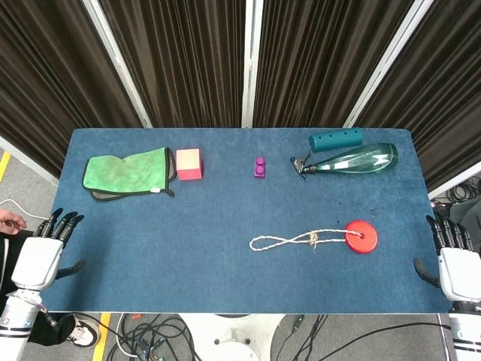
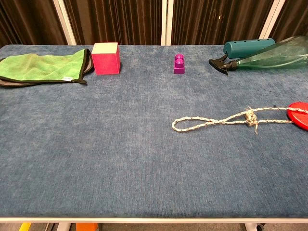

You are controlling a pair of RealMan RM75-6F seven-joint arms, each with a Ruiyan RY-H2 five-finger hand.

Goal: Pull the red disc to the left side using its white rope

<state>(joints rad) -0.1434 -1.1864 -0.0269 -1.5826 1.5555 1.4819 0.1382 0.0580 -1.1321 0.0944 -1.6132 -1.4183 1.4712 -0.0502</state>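
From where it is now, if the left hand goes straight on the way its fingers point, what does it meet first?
Probably the green cloth. The left hand sits at the table's near left edge, fingers pointing up and slightly right across bare blue table. Height is unclear, so it might pass over.

A blue table (image 2: 96, 154) fills the frame, and at the right edge, half cut off, lies the red disc (image 2: 300, 114), with its white rope (image 2: 226, 119) running left from it through a knot into a long loop that ends just right of the frame's centre. Along the top, from left to right, sit a green cloth (image 2: 43, 66) laid over a darker one, a pink cube (image 2: 106, 58) with a pale top just beside it, and a small purple block (image 2: 179, 64). At the upper right a clear green spray bottle (image 2: 269, 57) lies on its side, its black nozzle pointing left, with a teal cylinder (image 2: 248, 46) close behind it.
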